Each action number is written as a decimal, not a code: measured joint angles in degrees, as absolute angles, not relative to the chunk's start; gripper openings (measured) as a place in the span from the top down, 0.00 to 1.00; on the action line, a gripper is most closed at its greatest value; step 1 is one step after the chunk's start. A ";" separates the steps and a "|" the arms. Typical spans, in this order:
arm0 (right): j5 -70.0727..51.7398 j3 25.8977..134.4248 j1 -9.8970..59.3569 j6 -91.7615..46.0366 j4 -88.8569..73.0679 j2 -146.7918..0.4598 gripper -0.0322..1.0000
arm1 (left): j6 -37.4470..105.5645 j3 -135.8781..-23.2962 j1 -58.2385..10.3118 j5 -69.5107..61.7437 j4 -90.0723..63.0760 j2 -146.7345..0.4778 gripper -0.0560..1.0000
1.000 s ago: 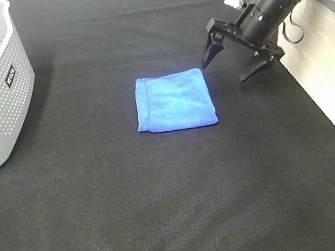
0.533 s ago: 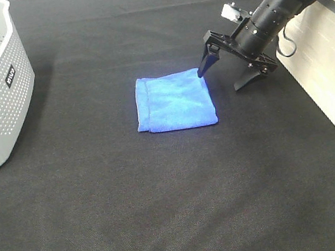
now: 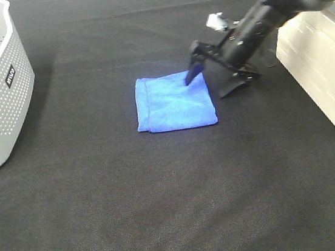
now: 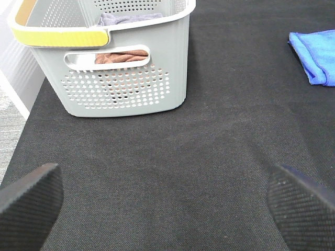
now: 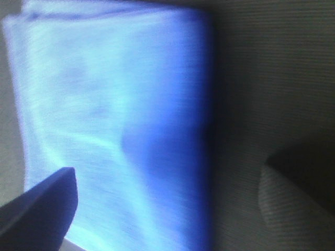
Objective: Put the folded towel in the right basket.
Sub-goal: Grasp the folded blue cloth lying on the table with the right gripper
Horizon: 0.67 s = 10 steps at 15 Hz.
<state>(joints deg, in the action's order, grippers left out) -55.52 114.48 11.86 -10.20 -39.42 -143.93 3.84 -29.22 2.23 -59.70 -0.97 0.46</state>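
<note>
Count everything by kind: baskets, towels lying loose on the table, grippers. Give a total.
Baskets: 1 (grey basket)
Loose towels: 1 (blue towel)
Grippers: 2 (left gripper, right gripper)
Total: 4

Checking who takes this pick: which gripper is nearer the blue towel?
Right. The right gripper straddles the blue towel's right edge, open, one finger over the cloth. The left gripper, open, sits by the grey basket, the towel far off.

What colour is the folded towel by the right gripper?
Solid bright blue, no pattern. The folded towel shows best in the exterior high view.
</note>
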 joint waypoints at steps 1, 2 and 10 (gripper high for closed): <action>-54.14 114.65 13.87 -10.43 -39.82 -144.21 0.09 | 3.84 -29.22 2.23 -59.70 -0.97 0.46 0.01; -51.68 114.71 17.30 -10.49 -40.51 -144.73 0.11 | 3.84 -29.22 2.23 -59.70 -0.97 0.46 0.01; -46.47 114.82 21.77 -10.60 -43.37 -146.96 0.76 | 3.84 -29.22 2.23 -59.70 -0.97 0.46 0.01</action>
